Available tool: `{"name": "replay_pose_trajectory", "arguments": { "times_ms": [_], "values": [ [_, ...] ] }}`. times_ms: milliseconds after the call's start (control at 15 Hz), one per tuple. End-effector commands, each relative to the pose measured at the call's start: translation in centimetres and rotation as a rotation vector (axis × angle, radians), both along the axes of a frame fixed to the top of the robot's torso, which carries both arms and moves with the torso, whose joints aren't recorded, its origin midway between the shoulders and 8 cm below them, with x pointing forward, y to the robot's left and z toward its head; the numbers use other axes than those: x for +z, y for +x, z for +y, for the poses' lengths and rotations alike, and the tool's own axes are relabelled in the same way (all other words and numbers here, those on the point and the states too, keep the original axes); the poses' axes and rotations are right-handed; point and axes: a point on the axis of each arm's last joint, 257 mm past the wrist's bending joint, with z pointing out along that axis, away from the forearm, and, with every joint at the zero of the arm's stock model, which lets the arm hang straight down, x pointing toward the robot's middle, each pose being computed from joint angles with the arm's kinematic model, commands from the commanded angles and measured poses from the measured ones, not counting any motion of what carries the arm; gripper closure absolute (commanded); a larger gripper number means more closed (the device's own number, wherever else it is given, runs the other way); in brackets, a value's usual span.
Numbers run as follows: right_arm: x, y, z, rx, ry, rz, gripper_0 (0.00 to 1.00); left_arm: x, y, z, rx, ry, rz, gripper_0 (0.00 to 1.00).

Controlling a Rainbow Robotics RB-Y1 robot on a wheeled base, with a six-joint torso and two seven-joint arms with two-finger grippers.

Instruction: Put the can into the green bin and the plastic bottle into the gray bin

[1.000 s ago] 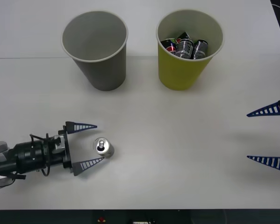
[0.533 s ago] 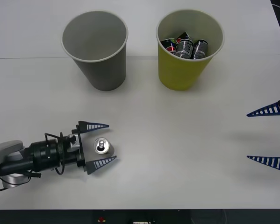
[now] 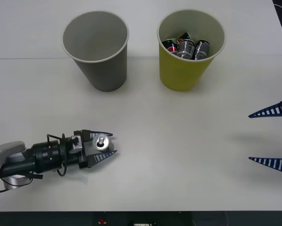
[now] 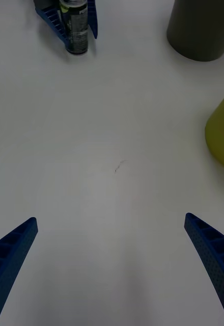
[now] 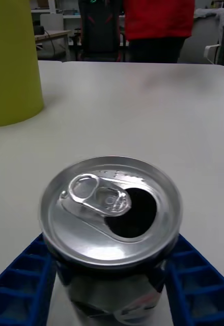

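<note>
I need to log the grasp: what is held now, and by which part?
The left tool holds the can by its side wall, a finger on each side, standing upright. The right tool is open, holding nothing.

left arm [image 3: 37,160]: black wrist, loose cables, silver link | jaws: blue, ribbed, tapered

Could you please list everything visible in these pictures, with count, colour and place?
can: one, black with silver top, upright on the table's near left, between the left gripper's fingers
gray bin: one, gray, far left of centre
green bin: one, yellow-green, far right of centre
cans in the green bin: at least three, dark
table: one, white
left gripper: blue fingers closed on the can, near left
right gripper: blue fingers open, waiting at the right edge
</note>
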Motion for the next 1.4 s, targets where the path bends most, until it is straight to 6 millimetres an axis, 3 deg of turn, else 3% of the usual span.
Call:
{"name": "replay_pose_trajectory", "arguments": {
  "times_ms": [67,867,1400],
  "values": [
    [0.0,0.0,0.0,0.000,0.000,0.000,0.00,-0.1,0.0,0.2,0.002,0.003,0.002,1.00],
    [0.0,0.0,0.0,0.000,0.000,0.000,0.00,3.0,-1.3,2.4,-0.109,0.052,0.072,1.00],
    [0.0,0.0,0.0,0.000,0.000,0.000,0.00,8.7,-2.9,2.9,-0.100,0.170,0.125,1.00]
  ]
}}
